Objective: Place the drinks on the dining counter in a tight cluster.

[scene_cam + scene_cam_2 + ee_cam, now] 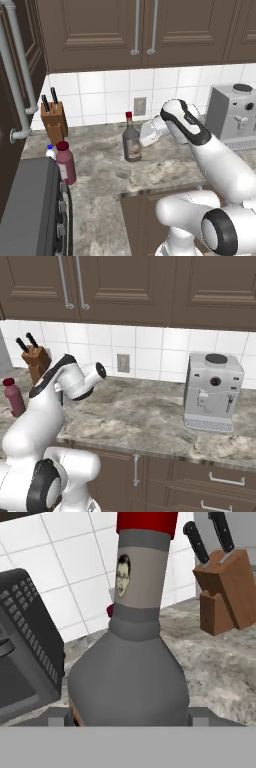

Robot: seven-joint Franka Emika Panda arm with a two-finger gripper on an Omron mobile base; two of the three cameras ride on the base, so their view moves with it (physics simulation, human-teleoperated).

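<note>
The grey bottle (132, 142) stands upright on the counter (165, 170), well right of the knife block (54, 120). The tool (131, 716) sits at the bottle's upper body, a finger (201, 716) on either side of it, apparently clamped on it. The maroon bottle (65, 162) stands below the block, near the counter's left edge, with the white bottle (50, 151) just behind it.
</note>
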